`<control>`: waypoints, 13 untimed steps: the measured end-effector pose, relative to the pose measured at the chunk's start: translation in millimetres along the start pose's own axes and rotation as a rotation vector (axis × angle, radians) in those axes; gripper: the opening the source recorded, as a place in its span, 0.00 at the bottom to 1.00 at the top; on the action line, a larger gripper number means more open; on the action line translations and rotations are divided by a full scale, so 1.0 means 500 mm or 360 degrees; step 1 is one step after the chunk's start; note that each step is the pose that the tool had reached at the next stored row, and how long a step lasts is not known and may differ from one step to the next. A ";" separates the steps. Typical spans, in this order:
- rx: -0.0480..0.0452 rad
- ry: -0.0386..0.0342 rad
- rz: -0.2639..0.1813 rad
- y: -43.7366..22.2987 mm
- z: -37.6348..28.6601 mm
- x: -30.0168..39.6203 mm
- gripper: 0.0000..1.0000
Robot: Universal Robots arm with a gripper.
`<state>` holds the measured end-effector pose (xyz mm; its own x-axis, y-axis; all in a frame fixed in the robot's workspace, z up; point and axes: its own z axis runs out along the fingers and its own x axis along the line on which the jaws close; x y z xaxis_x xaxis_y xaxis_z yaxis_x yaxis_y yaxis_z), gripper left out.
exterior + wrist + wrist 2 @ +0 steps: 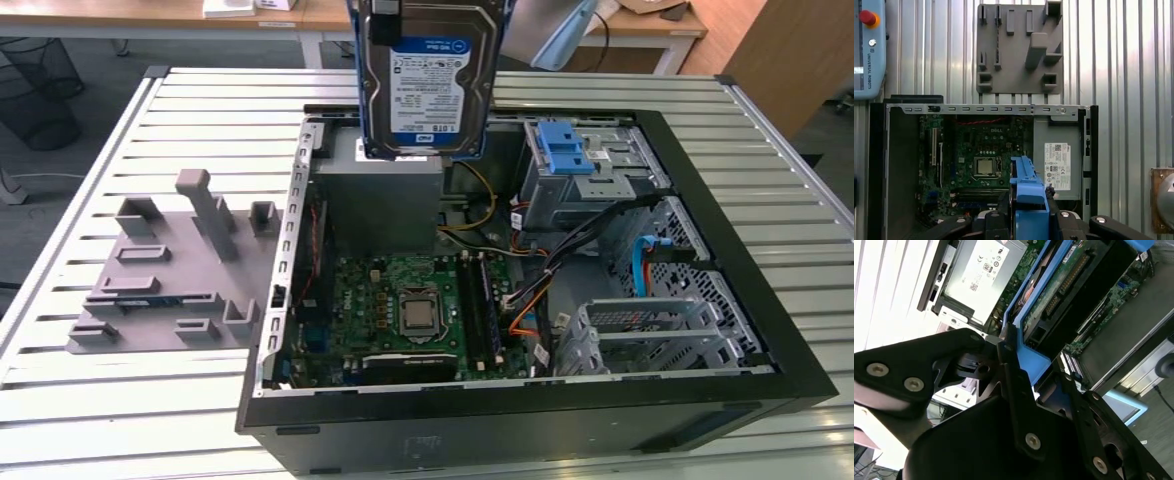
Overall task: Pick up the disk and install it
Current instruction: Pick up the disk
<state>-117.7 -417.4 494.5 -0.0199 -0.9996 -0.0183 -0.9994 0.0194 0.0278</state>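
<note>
Pinches the disk [427, 80] by its blue frame, with the jaws of the gripper [1031, 362] pressed in on either side. Holds it upright above the open computer case [534, 440], over the grey power box [387, 195], likely to keep its edges clear of walls and cables. Blue-and-white label turned outward in the exterior view, white sticker on the power box, print on both left unread.

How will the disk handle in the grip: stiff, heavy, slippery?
The disk looks like a rigid metal slab, so probably stiff and dense for its size. The gripper clamps its blue plastic carrier frame, which may flex or slip a little. Held upright, it could pivot if jolted.
</note>
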 end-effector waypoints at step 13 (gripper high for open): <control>0.0000 0.0000 0.0000 -0.001 0.000 0.027 0.37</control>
<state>-117.7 -430.9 494.5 -0.0198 -0.9996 -0.0184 -0.9994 0.0193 0.0278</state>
